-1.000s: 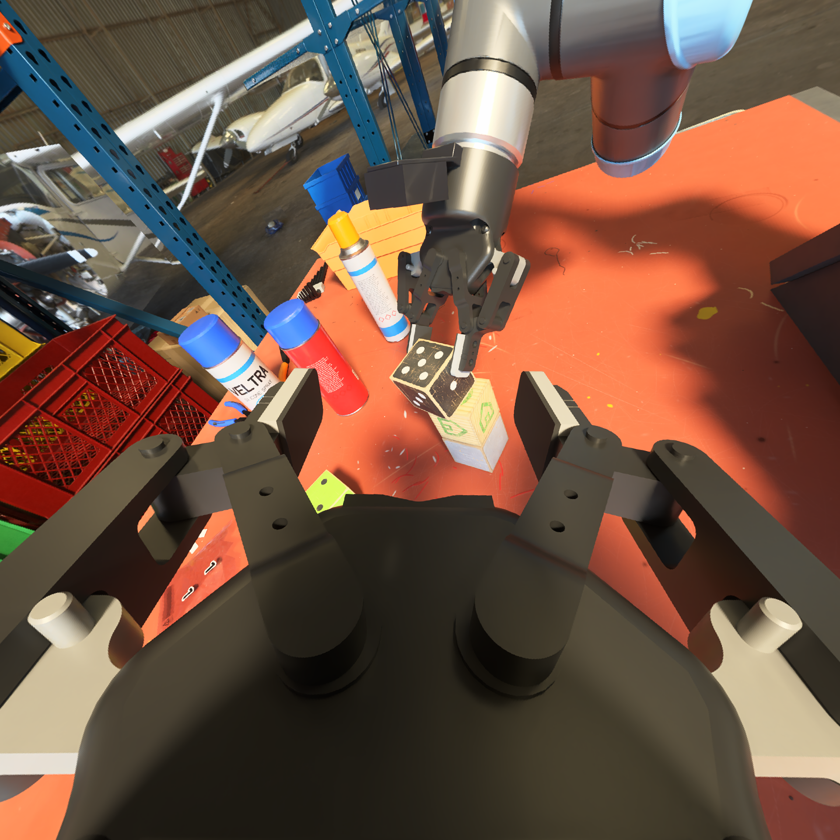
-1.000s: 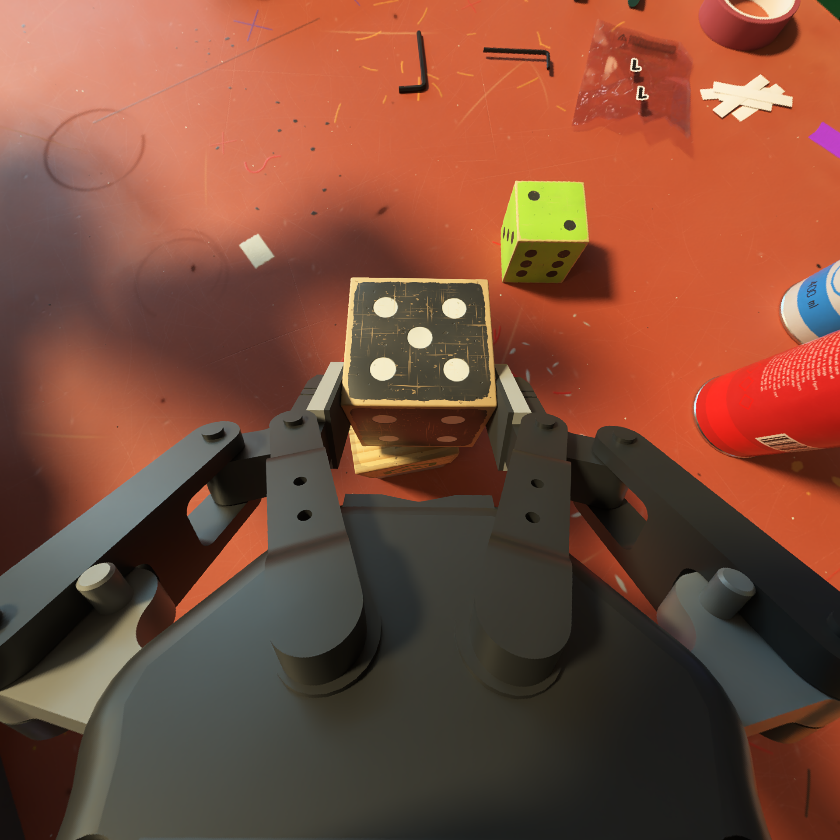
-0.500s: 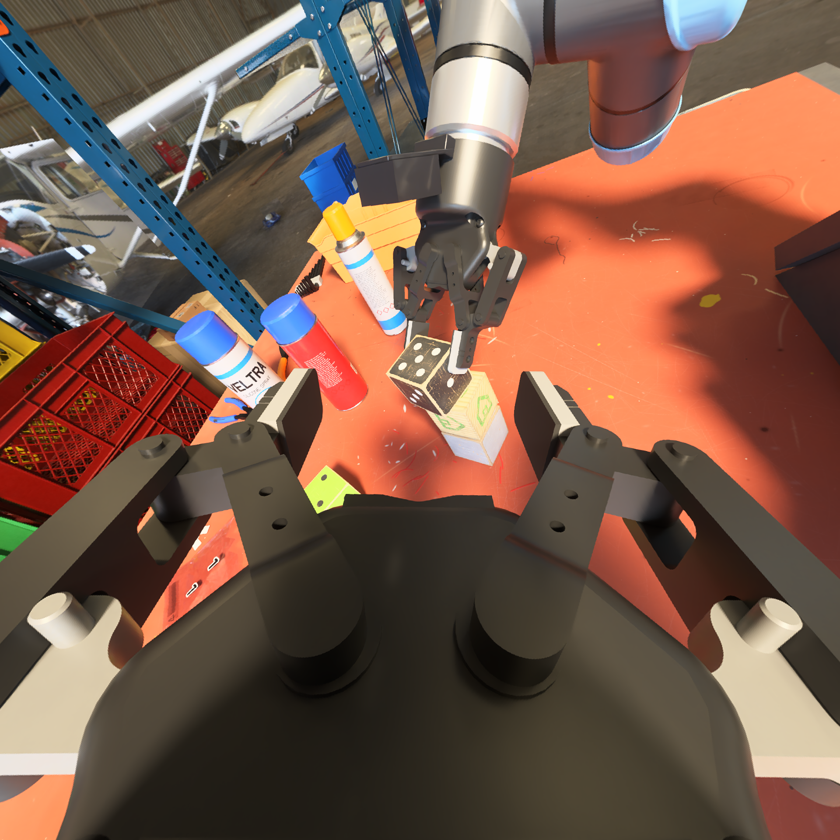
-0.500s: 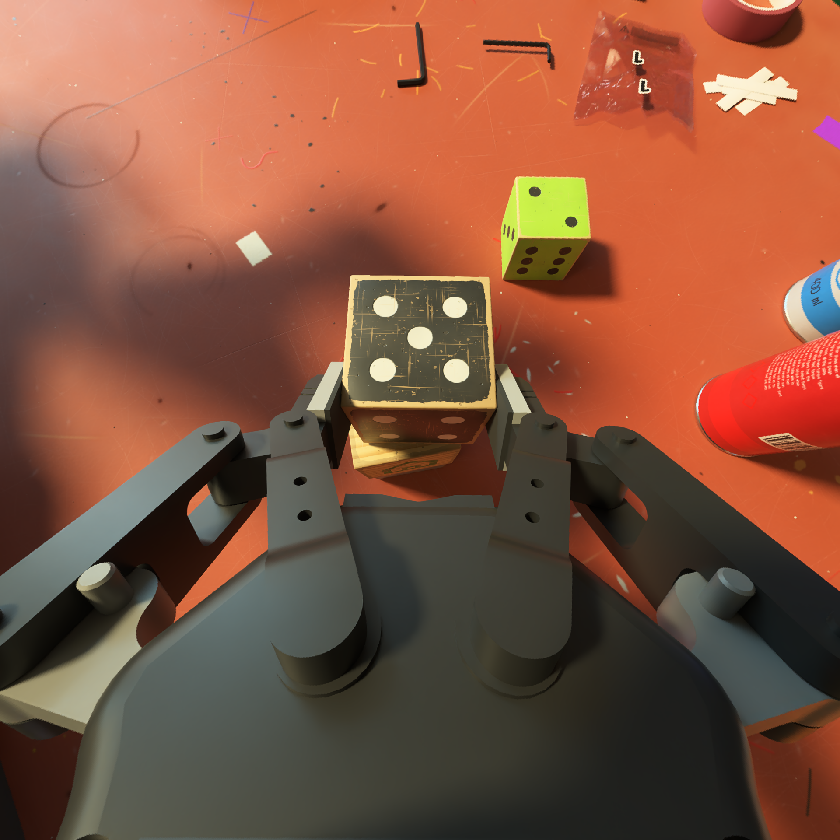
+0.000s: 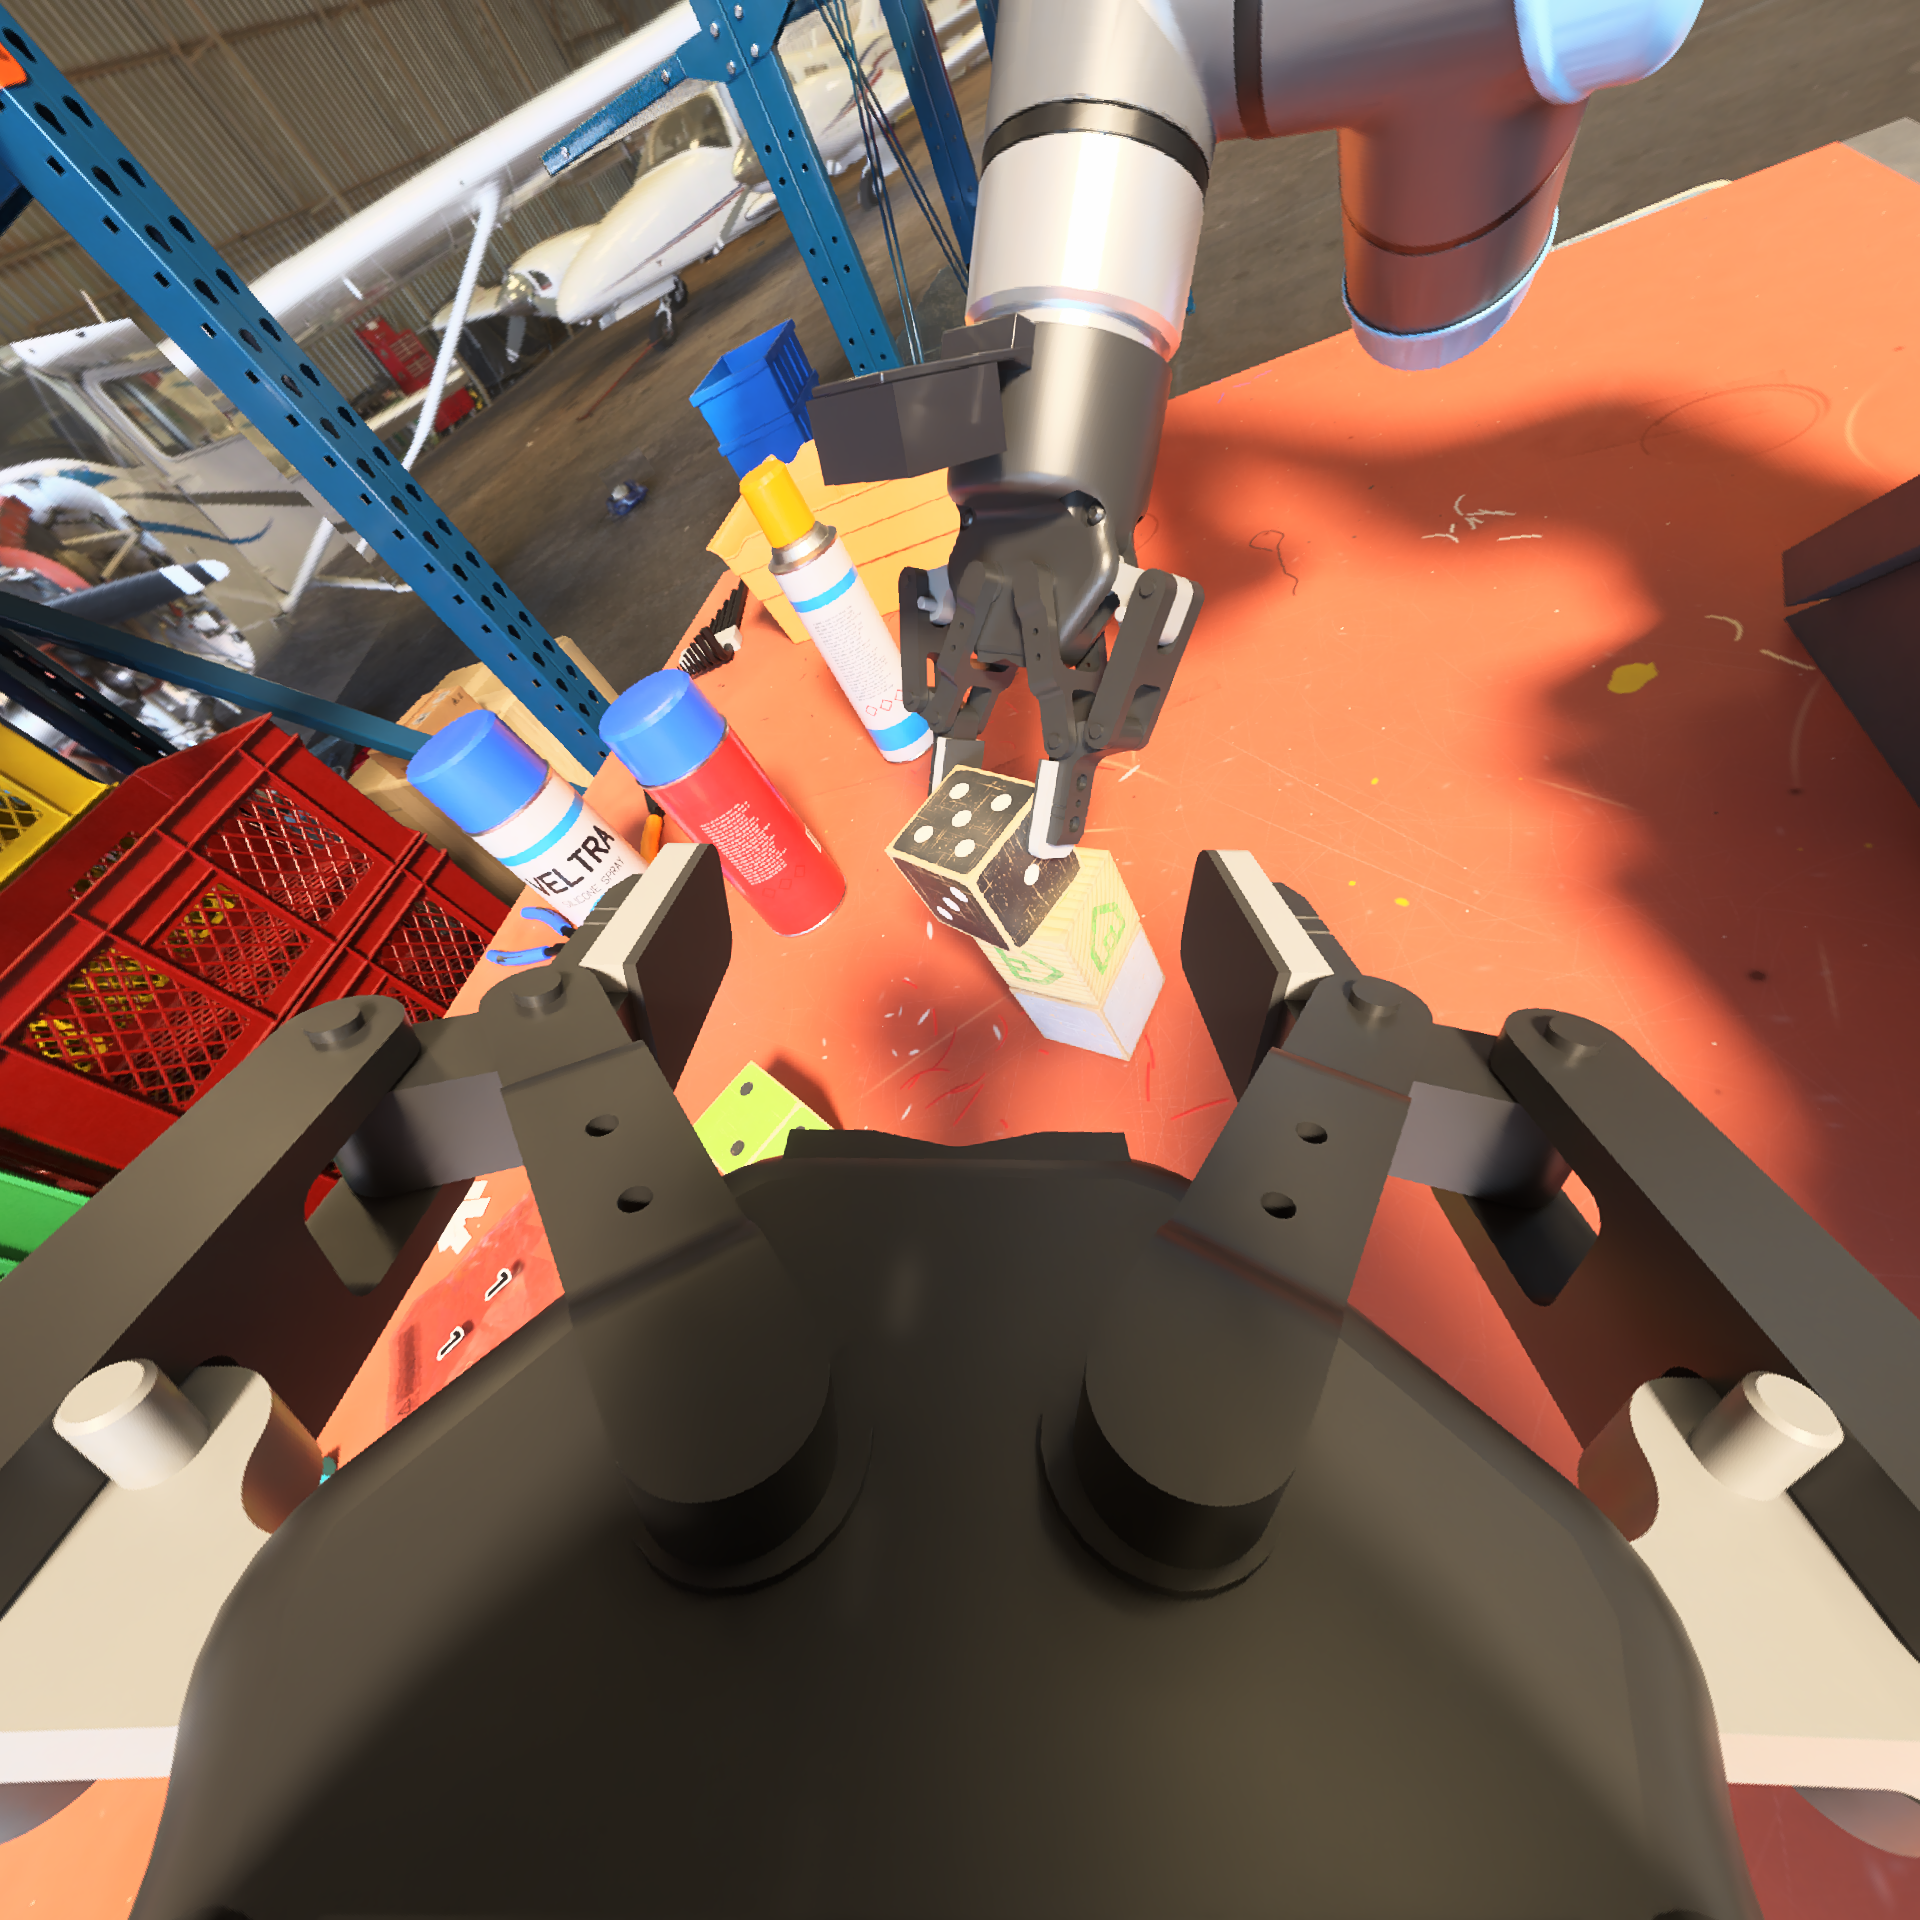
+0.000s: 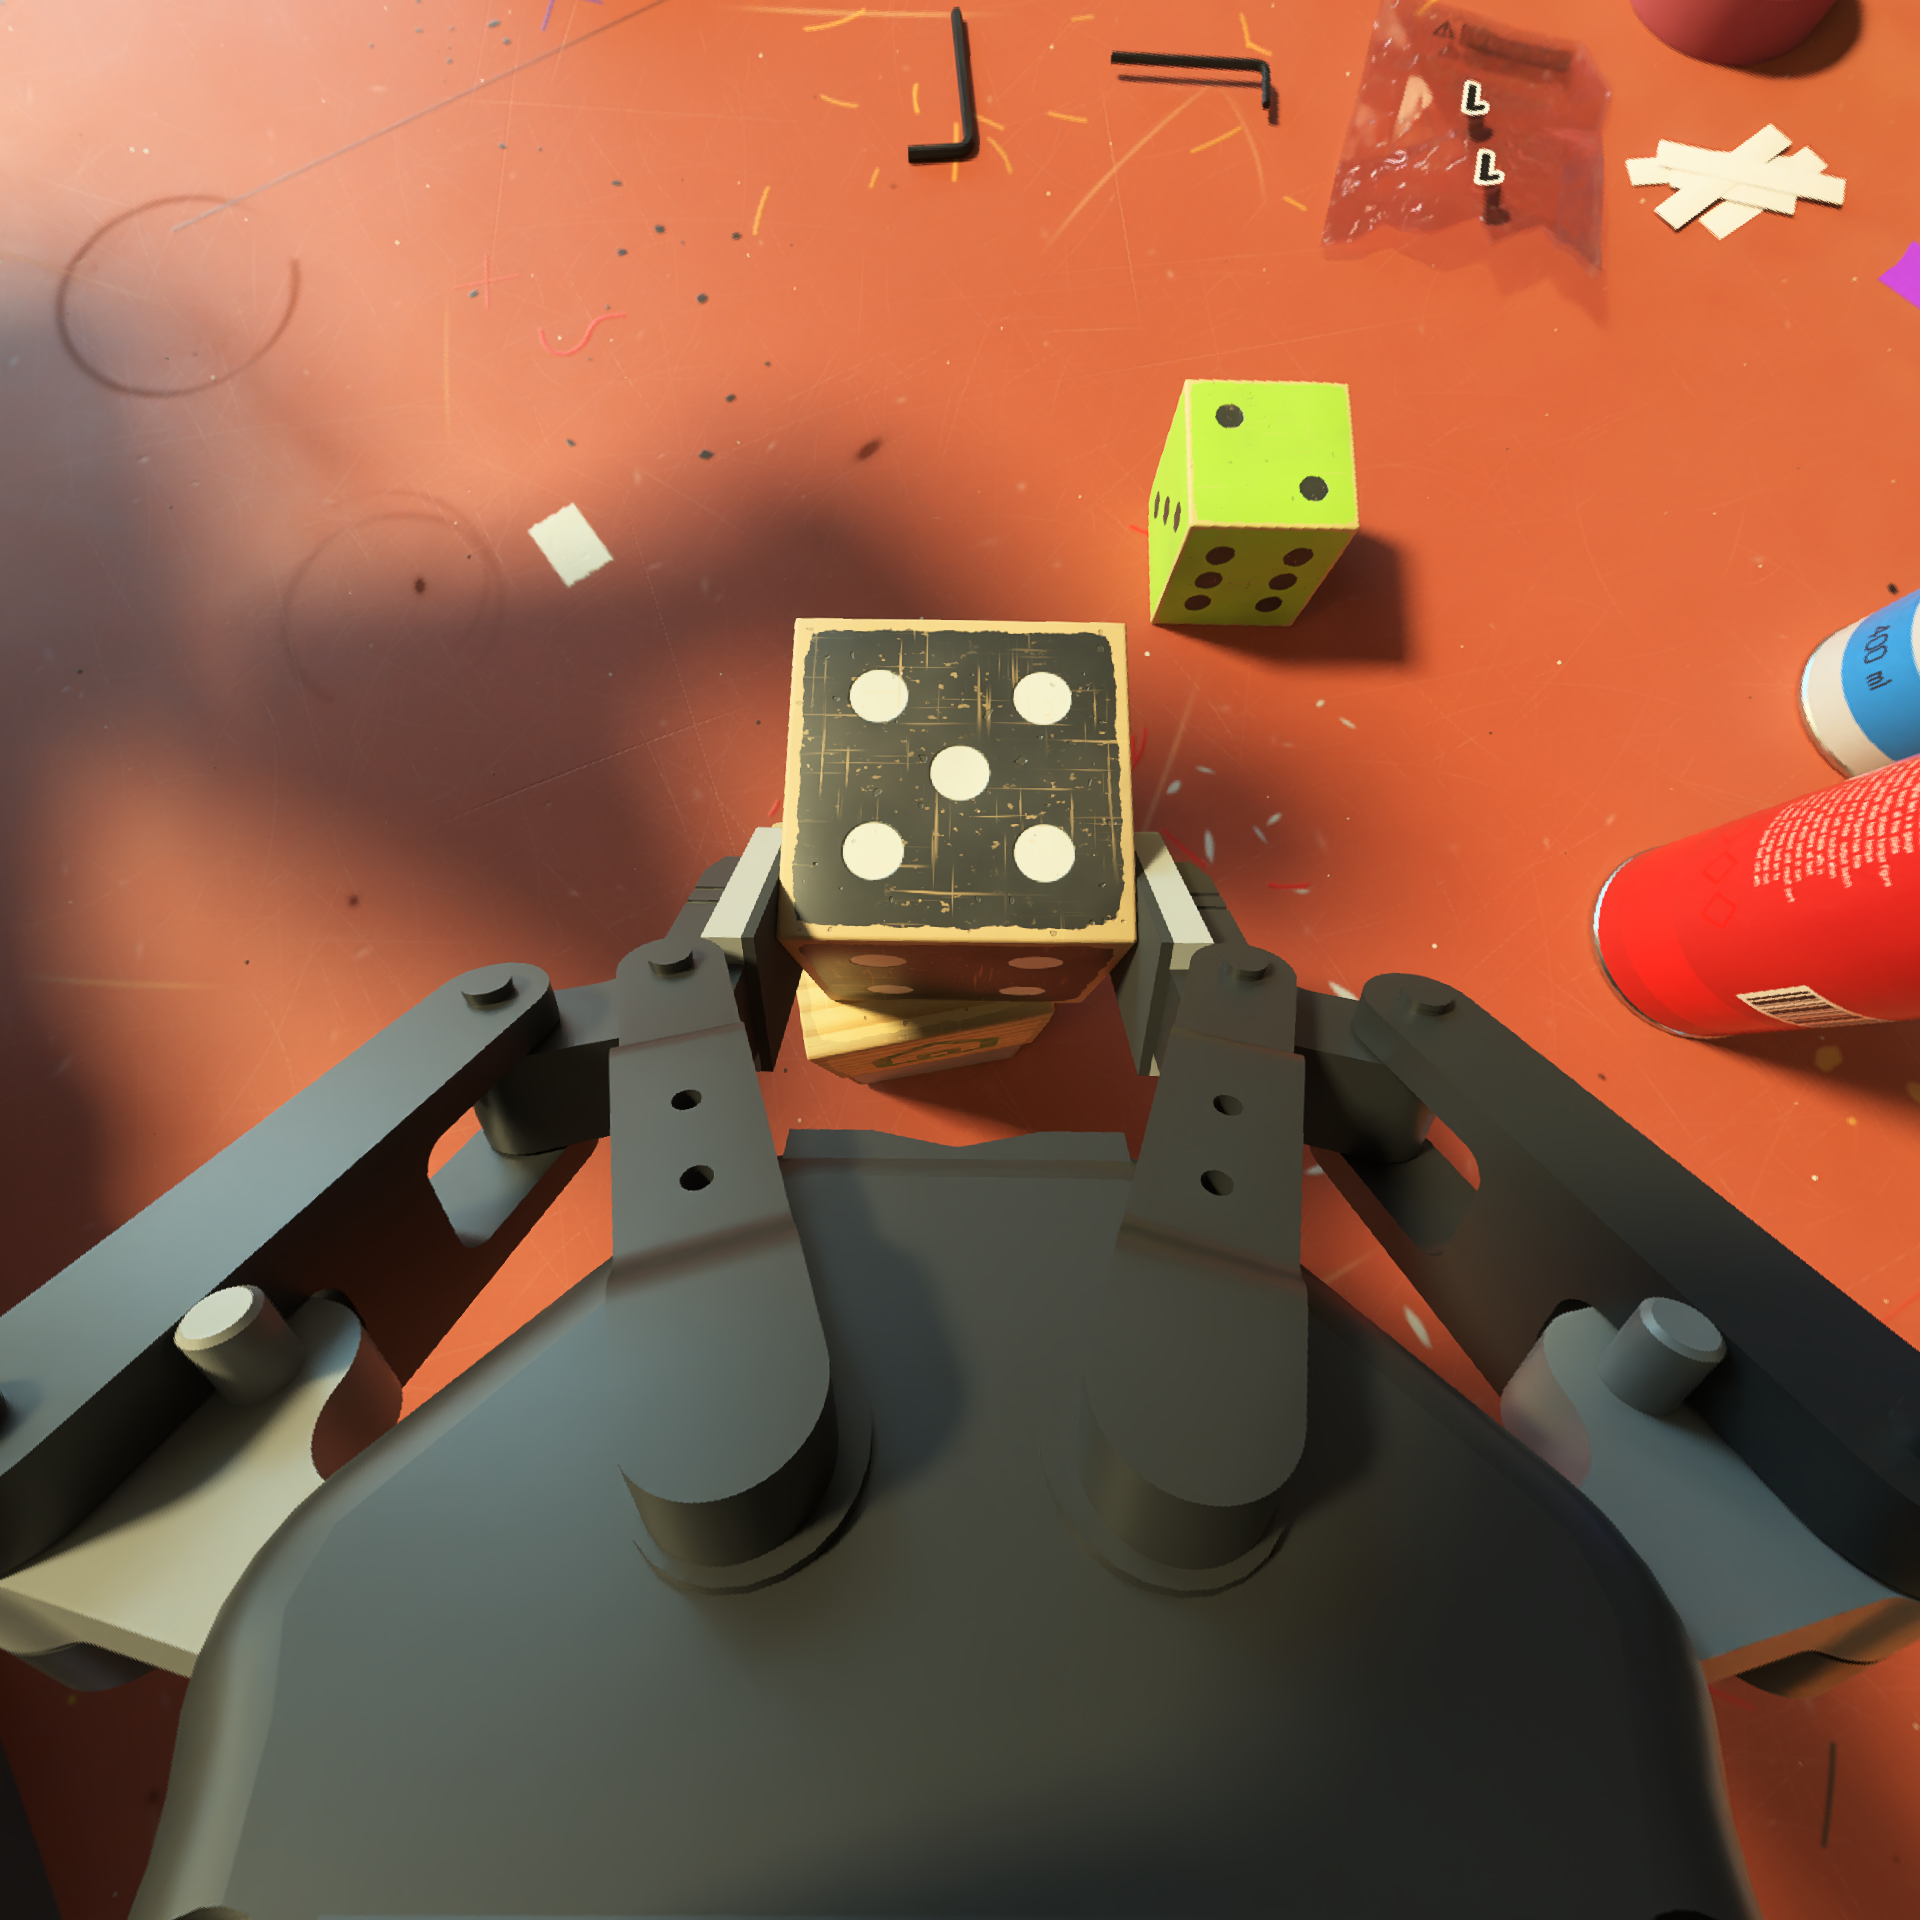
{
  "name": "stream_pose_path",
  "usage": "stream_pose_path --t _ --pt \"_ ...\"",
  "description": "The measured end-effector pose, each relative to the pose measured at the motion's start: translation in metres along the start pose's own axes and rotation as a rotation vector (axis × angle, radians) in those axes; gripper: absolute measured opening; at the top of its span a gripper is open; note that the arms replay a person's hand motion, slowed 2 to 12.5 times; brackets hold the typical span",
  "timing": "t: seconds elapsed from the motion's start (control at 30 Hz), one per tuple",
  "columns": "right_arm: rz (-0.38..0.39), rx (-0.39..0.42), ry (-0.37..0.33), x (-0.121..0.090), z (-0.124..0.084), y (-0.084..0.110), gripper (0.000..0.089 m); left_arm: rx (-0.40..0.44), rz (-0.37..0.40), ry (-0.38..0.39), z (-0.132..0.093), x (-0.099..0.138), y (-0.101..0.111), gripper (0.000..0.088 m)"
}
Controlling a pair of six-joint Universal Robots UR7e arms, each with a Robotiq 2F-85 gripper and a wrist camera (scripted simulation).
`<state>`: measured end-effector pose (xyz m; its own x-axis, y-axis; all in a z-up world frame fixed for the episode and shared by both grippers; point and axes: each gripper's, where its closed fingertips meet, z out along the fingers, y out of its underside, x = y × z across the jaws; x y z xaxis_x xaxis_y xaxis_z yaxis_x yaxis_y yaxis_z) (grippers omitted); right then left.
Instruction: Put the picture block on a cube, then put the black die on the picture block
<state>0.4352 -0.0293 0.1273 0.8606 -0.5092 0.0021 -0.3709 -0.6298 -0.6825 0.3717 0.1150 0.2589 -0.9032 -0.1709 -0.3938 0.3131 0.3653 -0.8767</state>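
My right gripper (image 6: 956,904) is shut on the black die (image 6: 956,774), five white pips up. It holds the die right over the wooden picture block (image 6: 925,1039), which peeks out below. In the left wrist view the die (image 5: 977,852) sits at the top of the picture block (image 5: 1086,925), which stands on a white cube (image 5: 1101,1013). I cannot tell whether die and block touch. My right gripper (image 5: 1003,805) comes down from above. My left gripper (image 5: 956,935) is open and empty, held back in front of the stack. A green die (image 6: 1252,499) lies apart on the orange table (image 6: 312,727).
A red spray can (image 5: 727,810), a white one with a blue cap (image 5: 520,800) and one with a yellow cap (image 5: 831,623) lie left of the stack. A red crate (image 5: 208,935) is far left, a dark box (image 5: 1860,623) right. Allen keys (image 6: 945,94) and a plastic bag (image 6: 1465,145) lie beyond.
My right gripper has come down slightly with the black die still in it; more of the picture block shows under the die. My left gripper stays open and has barely moved.
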Motion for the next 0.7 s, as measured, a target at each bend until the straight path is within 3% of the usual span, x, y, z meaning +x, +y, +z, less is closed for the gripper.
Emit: stream_pose_path --t 0.7 --pt "-0.019 -0.050 0.004 -0.0009 -0.0007 0.0074 0.0511 0.002 -0.011 -0.003 0.0004 -0.0018 0.0003 0.0776"
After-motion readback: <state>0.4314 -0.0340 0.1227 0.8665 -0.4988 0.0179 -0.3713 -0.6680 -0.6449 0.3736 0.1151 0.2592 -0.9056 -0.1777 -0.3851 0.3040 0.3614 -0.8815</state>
